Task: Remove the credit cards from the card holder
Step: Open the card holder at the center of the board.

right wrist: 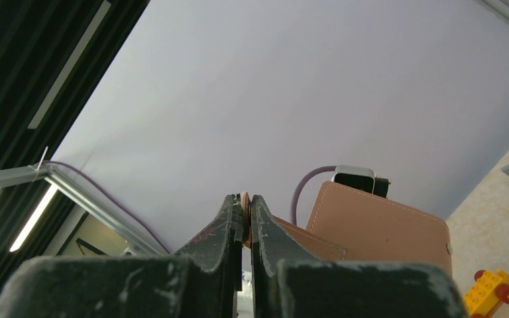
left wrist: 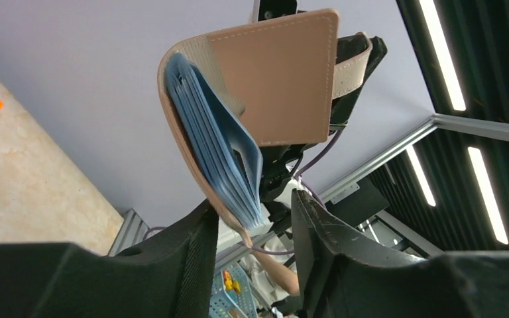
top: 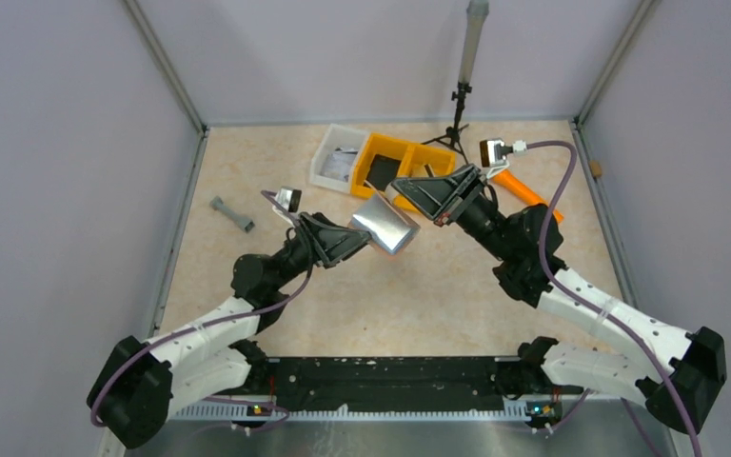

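Tan leather card holder hangs mid-air for opening: right gripper pinches one cover, left gripper, jaws parted, straddles the other, likely needing to clamp next.

Both arms had white links, black joints and purple cables. The right gripper had scuffed black fingers.

Above table, card holder — bins behind.
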{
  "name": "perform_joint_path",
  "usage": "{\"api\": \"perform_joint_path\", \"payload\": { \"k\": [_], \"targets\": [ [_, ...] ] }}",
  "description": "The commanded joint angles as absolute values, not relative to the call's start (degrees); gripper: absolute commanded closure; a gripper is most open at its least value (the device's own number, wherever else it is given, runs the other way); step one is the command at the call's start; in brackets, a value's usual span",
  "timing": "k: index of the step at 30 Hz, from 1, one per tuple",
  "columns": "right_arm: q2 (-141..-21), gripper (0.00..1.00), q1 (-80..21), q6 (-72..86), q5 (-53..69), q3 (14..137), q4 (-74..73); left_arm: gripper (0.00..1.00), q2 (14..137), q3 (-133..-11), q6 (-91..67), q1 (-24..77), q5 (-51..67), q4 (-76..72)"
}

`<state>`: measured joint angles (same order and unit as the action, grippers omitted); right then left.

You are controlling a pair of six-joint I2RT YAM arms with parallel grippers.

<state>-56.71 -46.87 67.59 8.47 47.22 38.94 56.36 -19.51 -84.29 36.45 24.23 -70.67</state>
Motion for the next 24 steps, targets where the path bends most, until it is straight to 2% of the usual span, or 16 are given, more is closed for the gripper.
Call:
{"api": "perform_joint_path", "payload": {
  "k": [1,4,6,12,19,20,22,24],
  "targets": [
    [-56.60,1.00,-47.43,67.84,9.40,46.73,41.76,0.58,54.17,-23.85,-79.92,36.54,28.80,-62.54],
    [-56.47,1.00,-47.41,67.63,9.36,46.38,41.66,0.72,52.78,-22.82,-79.18,36.53,26.96,-61.23],
    [-56.34,1.00,-47.44,67.53,9.47,46.12,41.52,0.74,51.70,-22.97,-77.54,36.54,26.43,-58.24],
    [-54.31,1.00,-47.45,65.07,7.90,43.57,38.74,0.97,47.29,-24.28,-70.65,36.49,25.44,-42.91],
    [-47.17,0.99,-47.38,49.80,1.44,38.41,18.26,1.00,43.34,-27.79,-59.18,36.51,24.55,-15.99],
    [-46.40,0.93,-47.43,47.43,1.99,37.08,16.65,1.00,43.58,-28.34,-57.68,36.55,24.71,-12.84],
    [-45.95,0.70,-47.37,41.67,7.53,34.85,16.25,1.00,44.75,-28.93,-55.35,36.53,25.25,-8.33],
    [-46.95,0.57,-47.47,38.83,11.21,34.09,12.33,1.00,46.50,-29.08,-53.60,36.55,26.57,-5.81]
  ]
}}
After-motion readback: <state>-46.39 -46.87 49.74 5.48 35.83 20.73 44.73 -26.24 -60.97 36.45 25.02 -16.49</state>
